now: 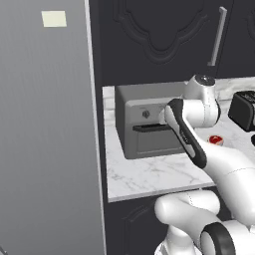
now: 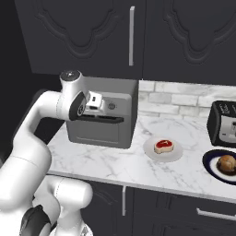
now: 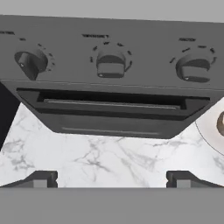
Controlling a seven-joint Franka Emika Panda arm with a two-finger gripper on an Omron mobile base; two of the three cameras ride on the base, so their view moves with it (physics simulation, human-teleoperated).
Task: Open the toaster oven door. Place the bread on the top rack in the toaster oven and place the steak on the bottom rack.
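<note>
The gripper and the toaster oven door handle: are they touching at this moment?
Apart. In the hand view the open gripper has both fingertips over bare marble counter, with counter visible between them and the door handle.

Even flat rendered light (soft shadows), sharp, no glare

You've got the gray toaster oven [image 2: 103,117] at the table's left end, three dark knobs across its top panel. Toaster oven door [image 3: 109,118] sits shut, dark bar handle [image 2: 99,119] across it. Red steak [image 2: 163,146] lies flat on a pale plate right of the oven. Brown bread [image 2: 227,163] sits on a dark plate farther right.
</note>
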